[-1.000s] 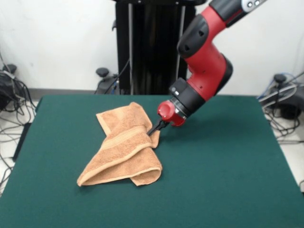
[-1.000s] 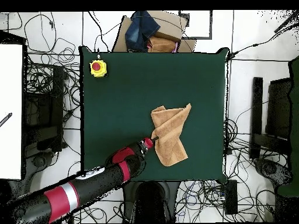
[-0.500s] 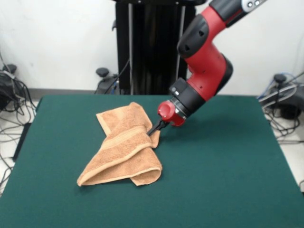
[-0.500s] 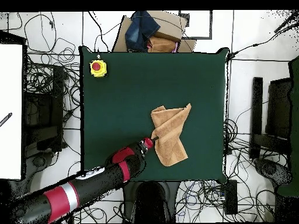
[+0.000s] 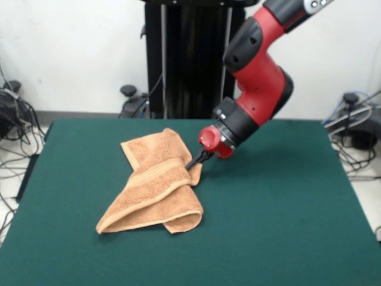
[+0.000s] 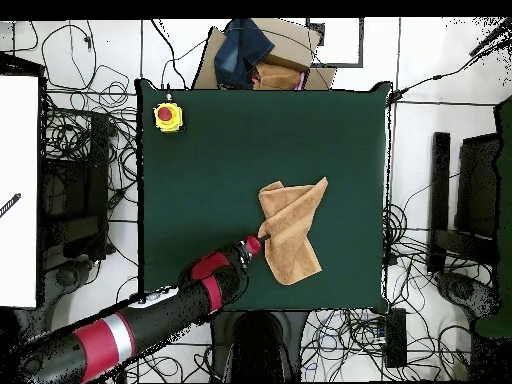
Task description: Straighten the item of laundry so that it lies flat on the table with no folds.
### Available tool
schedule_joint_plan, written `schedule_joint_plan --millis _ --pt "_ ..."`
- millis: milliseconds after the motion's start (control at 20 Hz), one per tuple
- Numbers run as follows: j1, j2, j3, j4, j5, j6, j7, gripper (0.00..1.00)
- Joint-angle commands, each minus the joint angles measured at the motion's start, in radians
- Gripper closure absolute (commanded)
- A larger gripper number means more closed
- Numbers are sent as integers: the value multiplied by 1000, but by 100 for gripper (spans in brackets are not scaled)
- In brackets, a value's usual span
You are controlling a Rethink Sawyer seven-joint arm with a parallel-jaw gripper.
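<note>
Front view: folded towel (image 5: 153, 189) on table (image 5: 286, 208), gripper (image 5: 194, 161) at its edge.

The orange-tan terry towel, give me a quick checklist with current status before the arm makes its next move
1. Orange-tan terry-cloth towel flat with no folds: not ok, it lies doubled over itself in a long bundle.
2. Black gripper at the towel: ok, its tip meets the cloth's edge on the arm's side.
3. Grip on the cloth secured: ok, the closed fingers pinch the towel's edge.
4. Towel fully on the dark green felt table: ok, no part overhangs.
5. Room to spread: ok, bare felt lies all round the towel.
6. Yellow box with red button: ok, far from the towel, at a table corner.
</note>
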Motion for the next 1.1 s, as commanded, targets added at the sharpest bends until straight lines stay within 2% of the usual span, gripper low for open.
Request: schedule_joint_plan --millis 50,300,1100 --pt "6 -58 172 -74 45 82 259 100" --pt "7 -136 216 -21 27 111 268 100" --pt "41 -172 250 -34 86 170 301 100"
